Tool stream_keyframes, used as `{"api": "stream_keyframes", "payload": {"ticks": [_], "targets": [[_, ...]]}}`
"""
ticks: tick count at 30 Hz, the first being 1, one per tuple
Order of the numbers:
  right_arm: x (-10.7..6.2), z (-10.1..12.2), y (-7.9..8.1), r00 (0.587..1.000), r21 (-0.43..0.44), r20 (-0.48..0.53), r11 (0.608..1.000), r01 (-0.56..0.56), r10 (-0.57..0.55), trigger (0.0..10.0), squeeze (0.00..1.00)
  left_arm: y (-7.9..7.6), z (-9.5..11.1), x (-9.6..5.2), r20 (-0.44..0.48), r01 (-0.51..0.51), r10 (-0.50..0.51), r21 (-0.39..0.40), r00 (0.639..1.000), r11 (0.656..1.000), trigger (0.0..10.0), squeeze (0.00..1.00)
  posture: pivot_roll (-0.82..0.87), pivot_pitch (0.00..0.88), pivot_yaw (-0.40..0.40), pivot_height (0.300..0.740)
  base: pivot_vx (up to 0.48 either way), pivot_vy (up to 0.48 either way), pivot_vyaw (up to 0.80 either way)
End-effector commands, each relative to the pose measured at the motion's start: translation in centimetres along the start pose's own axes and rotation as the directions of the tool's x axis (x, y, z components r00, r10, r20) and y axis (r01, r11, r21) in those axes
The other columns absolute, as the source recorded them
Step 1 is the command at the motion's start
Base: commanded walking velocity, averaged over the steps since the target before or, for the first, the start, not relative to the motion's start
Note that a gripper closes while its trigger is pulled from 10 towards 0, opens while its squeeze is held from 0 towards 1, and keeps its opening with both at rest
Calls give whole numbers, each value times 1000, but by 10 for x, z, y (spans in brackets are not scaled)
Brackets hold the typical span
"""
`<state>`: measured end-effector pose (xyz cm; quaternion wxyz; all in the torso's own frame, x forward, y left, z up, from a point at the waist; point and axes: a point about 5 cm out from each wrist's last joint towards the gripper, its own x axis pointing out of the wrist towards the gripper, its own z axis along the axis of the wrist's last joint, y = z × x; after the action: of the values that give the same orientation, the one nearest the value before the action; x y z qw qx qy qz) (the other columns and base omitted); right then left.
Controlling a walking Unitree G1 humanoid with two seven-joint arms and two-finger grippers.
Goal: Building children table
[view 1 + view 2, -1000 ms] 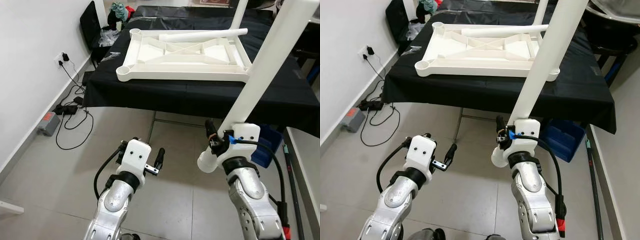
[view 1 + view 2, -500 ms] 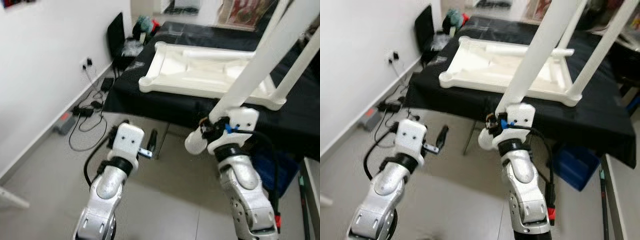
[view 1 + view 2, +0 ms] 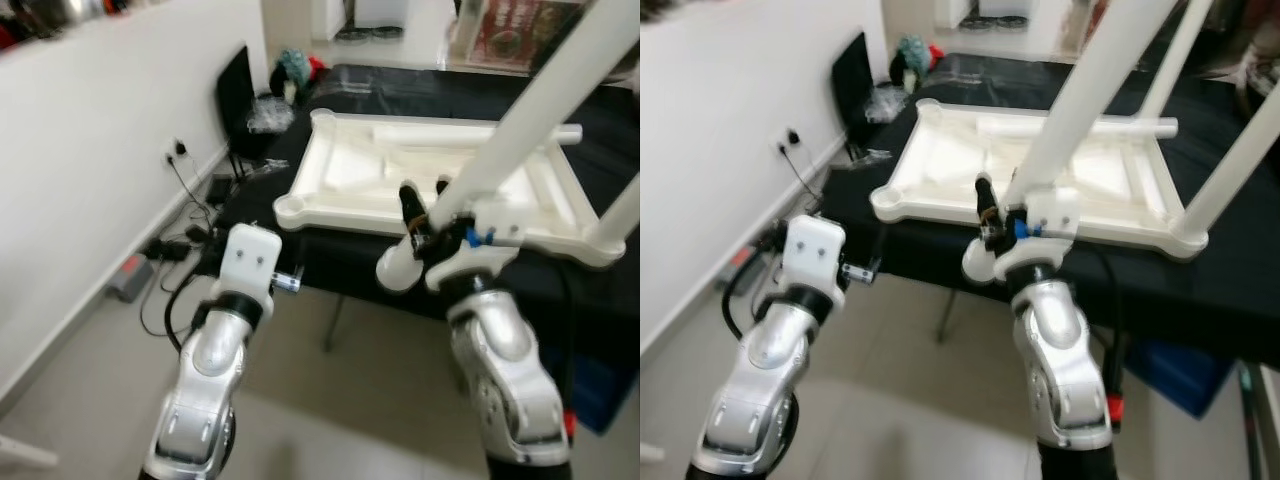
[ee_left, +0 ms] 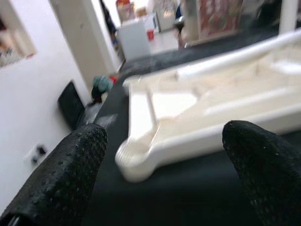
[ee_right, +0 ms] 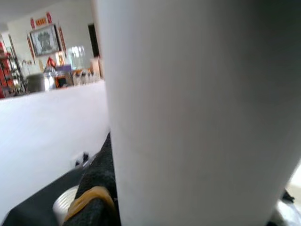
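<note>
The tabletop [image 3: 1040,170] lies upside down on the black-draped bench [image 3: 1240,290], one leg [image 3: 1230,170] upright at its near right corner, another [image 3: 1080,128] loose across its far side. The right gripper [image 3: 992,215] clamps a third leg [image 3: 1090,90], slanting up to the far right. The left gripper [image 4: 160,169], fingers apart, faces the empty near-left socket [image 3: 888,204].

White tabletop [image 3: 1040,180] and white leg [image 3: 1100,80] over black cloth [image 3: 1230,270].

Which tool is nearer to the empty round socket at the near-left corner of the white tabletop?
The left tool: it hangs open just before the socket. The right tool, shut on a white leg, is further right.
</note>
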<state>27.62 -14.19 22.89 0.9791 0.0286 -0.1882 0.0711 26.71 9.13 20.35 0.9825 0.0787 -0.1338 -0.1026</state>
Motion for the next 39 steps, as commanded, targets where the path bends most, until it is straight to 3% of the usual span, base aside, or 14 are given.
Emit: {"api": "stream_keyframes", "payload": {"ticks": [1,8,26,34,39], "targets": [[0,3,0,1000,9,10,1000,-6,5,10000,0,-1,3,1,9,6,-6,5,1000,1000,10000,0,84,71,-15,740,480,0,0],[4,7,1,999,27,25,999,-24,23,10000,0,1,7,4,17,-8,8,-3,1000,1000,10000,0,86,62,-12,740,421,0,0],[27,29,1,991,43,97,994,-101,97,10000,0,5,7,5,-5,-46,46,-37,999,998,10000,0,97,89,-28,740,0,-37,0],[27,28,3,991,54,89,993,-102,97,10000,0,6,6,4,-20,-40,39,-38,999,998,10000,0,95,100,-28,740,0,480,0],[26,27,3,993,59,77,994,-95,90,10000,0,6,4,5,-35,-54,53,-36,998,998,10000,0,87,119,-27,740,0,0,0]]}}
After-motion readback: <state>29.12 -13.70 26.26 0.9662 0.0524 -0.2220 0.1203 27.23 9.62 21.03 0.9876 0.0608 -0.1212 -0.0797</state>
